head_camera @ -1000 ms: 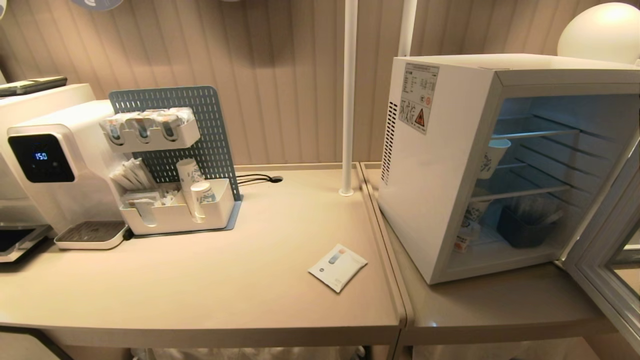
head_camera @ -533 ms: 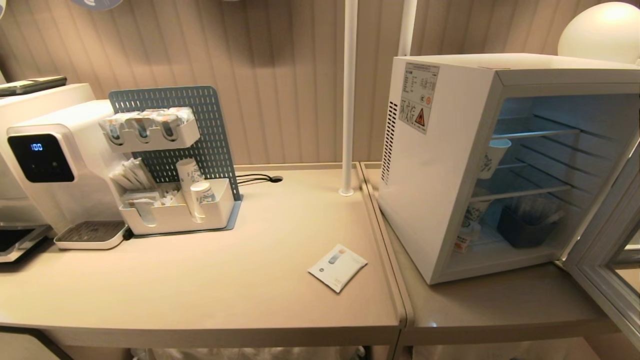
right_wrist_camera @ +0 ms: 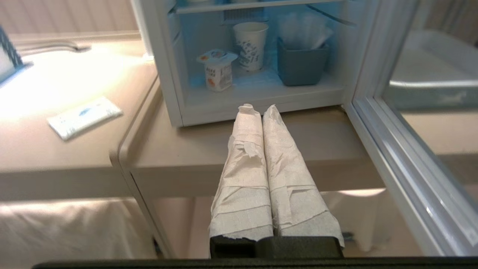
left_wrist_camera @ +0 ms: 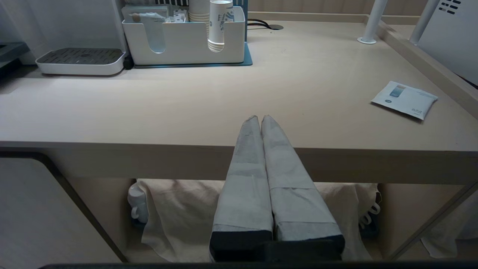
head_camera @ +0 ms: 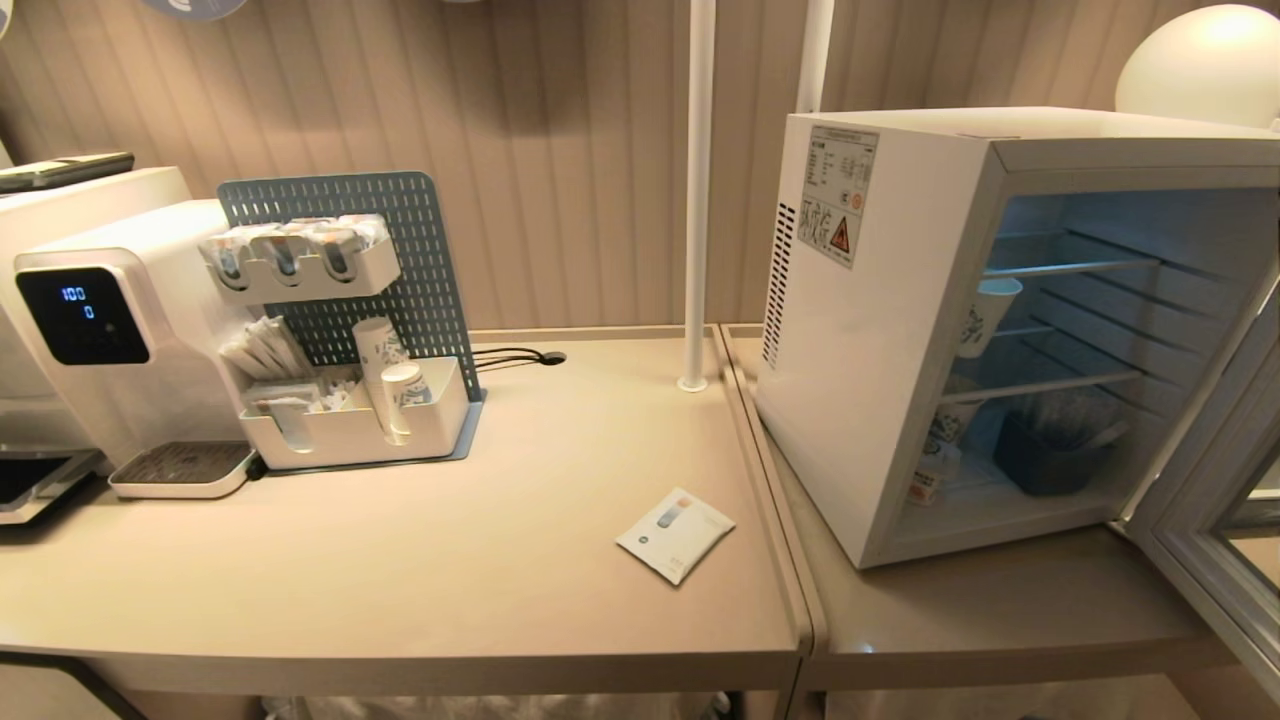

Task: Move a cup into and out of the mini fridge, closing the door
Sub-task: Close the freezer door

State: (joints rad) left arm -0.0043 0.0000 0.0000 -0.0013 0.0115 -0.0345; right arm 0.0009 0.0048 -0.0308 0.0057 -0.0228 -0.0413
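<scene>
You are looking at the white boxy mini fridge [head_camera: 900,330] standing on the right-hand beige table [head_camera: 1000,610], with its grey-blue framed glass door [head_camera: 1215,510] hanging wide open to the right. The small white yogurt-style cup [right_wrist_camera: 217,70] with its foil lid is sitting inside on the fridge floor, near the front left corner, beside a taller blue-patterned paper cup [right_wrist_camera: 250,45] and a dark blue bin [right_wrist_camera: 301,61]. Your right gripper [right_wrist_camera: 257,108] is hovering low in front of the table edge, its tape-wrapped fingers pressed together and empty. Your left gripper [left_wrist_camera: 260,118] is held still at the left table's edge, fingers likewise together. A white sachet [head_camera: 675,533] is lying on the left table.
</scene>
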